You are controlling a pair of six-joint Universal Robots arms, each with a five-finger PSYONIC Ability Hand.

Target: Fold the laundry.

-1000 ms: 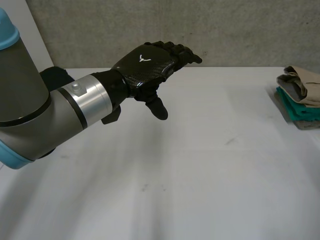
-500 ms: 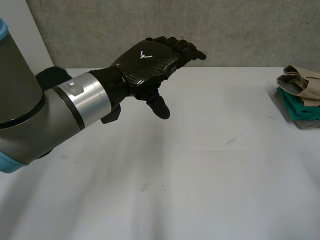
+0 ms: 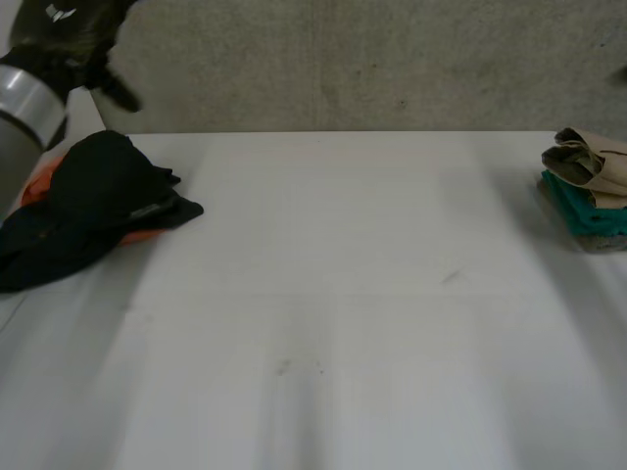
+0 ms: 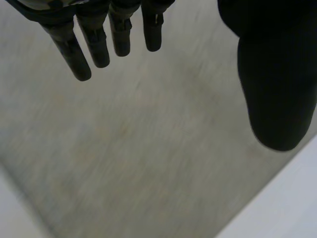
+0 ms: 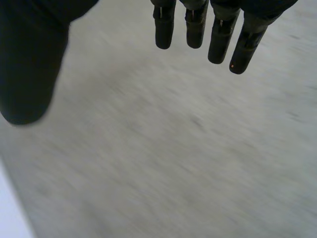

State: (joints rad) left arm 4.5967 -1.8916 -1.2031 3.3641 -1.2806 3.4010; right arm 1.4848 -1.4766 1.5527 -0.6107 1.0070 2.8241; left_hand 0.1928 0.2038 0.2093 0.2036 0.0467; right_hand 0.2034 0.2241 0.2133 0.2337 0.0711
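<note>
The fingers [image 4: 96, 47] of the left hand [image 3: 71, 27] hang straight and loose, thumb well apart, grasping nothing. The hand hovers high above the left end of the desk [image 3: 343, 294], over a crumpled heap of black laundry [image 3: 93, 191] that lies on an orange garment [image 3: 39, 184]. The right hand [image 5: 29, 74] is likewise released, its fingers [image 5: 220, 42] straight and empty, facing a grey wall [image 5: 173, 148]. At the far right edge of the desk sits a neat folded stack [image 3: 588, 186], beige on top of teal. These are likely finished pieces, set aside to leave the middle free for folding. The heap looks not yet folded, and the raised, open left hand seems poised to reach down for the next piece.
</note>
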